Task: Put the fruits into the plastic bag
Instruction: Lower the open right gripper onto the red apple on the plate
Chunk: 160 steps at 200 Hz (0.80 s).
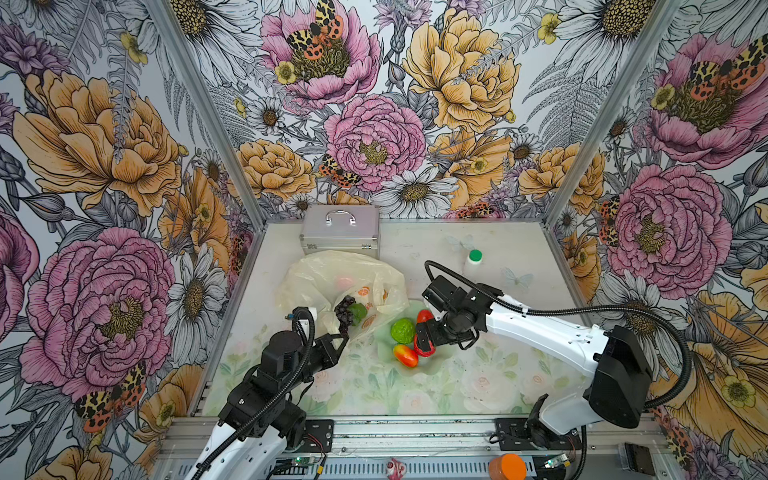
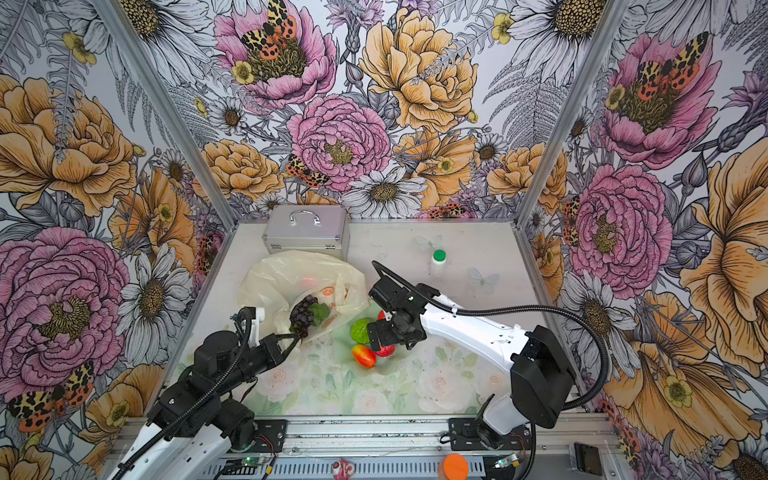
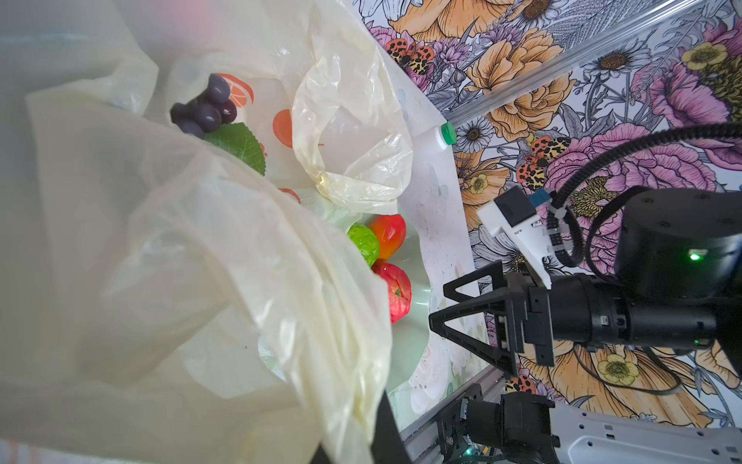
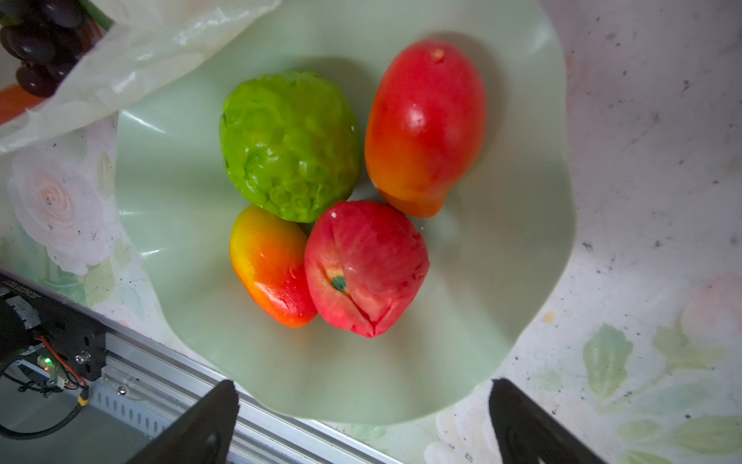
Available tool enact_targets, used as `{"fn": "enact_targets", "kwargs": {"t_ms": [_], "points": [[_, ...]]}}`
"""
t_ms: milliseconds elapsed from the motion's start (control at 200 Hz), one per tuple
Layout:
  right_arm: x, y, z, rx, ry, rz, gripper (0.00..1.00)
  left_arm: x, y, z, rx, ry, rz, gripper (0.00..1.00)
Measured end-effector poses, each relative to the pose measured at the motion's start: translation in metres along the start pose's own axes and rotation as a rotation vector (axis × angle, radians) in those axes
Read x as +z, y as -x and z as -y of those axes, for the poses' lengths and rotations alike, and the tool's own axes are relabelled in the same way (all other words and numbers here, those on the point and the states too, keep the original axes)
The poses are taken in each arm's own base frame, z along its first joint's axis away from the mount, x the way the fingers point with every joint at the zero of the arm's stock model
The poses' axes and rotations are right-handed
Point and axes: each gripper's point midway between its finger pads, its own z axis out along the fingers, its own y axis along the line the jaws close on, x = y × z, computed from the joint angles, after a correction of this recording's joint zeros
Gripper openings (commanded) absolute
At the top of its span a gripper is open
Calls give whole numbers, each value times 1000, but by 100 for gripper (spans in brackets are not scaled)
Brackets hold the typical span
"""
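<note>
Plastic bag, translucent pale-yellow [image 1: 328,274]: draped onto wavy pale-green dish [image 4: 522,241]; edge is pinched by closed left gripper [image 1: 343,337].
Right gripper [image 4: 361,397]: held over dish, jaws wide.
Glossy toy fruits [image 4: 289,144]: four kept on dish.
Purple grape bunch [image 1: 345,309]: lodged in bag.

The black-and-white left arm [image 1: 253,399] reaches from the table's [image 1: 478,386] near left corner toward its middle. Its black left gripper [image 1: 343,335] is raised, jaws pinched together on an edge of the thin pale-yellow plastic bag [image 1: 316,274]. The white right arm [image 1: 544,330] stretches in from the near right corner, wrist bent down. Its right gripper [image 4: 363,391] hangs with jaws spread wide, holding nothing.
</note>
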Motion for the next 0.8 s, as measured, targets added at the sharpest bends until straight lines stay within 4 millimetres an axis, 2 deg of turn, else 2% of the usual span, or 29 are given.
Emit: {"fn": "enact_targets", "kwargs": {"t_ms": [445, 801], "points": [[20, 5, -17, -74, -33, -73, 98, -2, 1, -1, 0, 2, 12, 0], [26, 4, -12, -85, -79, -100, 92, -2, 1, -1, 0, 5, 15, 0]]}}
